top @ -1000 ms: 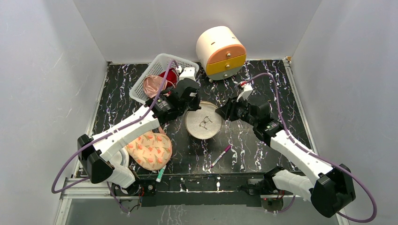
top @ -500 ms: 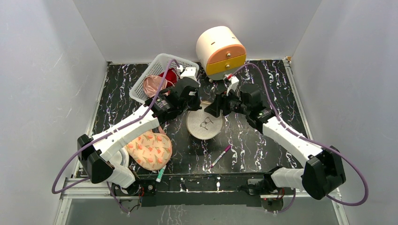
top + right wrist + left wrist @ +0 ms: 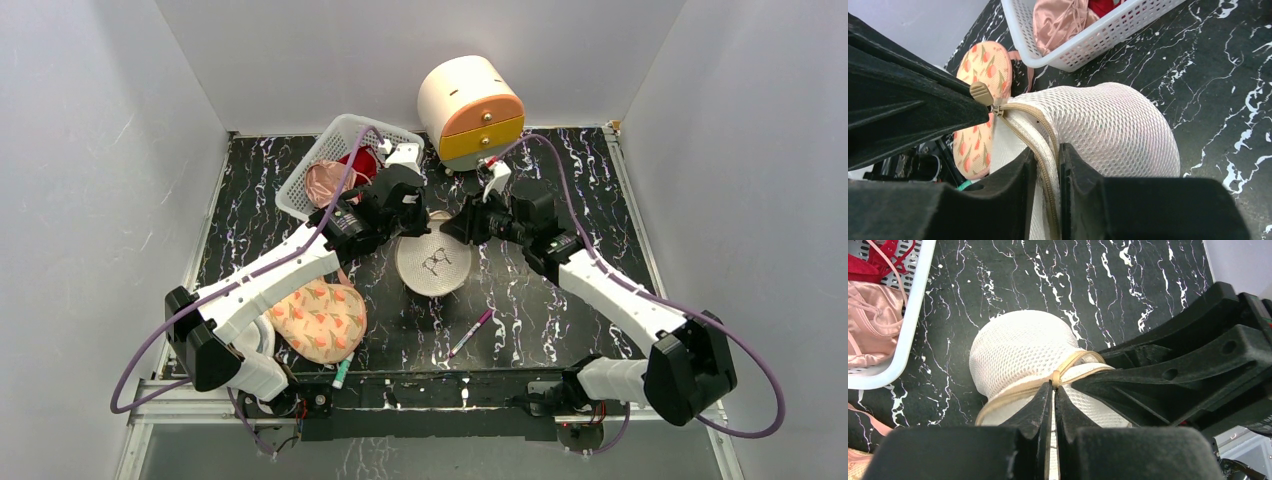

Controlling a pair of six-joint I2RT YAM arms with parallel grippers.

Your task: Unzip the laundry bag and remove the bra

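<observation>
The laundry bag, a round beige-white mesh drum with a dark bra outline on its face, hangs from my grippers in the air above mid-table. My left gripper is shut on the tan zip pull at the bag's far rim; in the left wrist view the jaws pinch it over the mesh bag. My right gripper is shut on the zip rim beside it, with the zipper tape between its jaws in the right wrist view. The zip is slightly parted. No bra shows.
A white lattice basket with pink and red garments stands at the back left. A peach floral padded piece lies front left. A cream and orange drawer box stands at the back. A purple pen lies near the front.
My right gripper has moved left to the bag's far rim and closed on it. The bag's far edge has lifted a little. The left gripper has stayed on the zip pull.
</observation>
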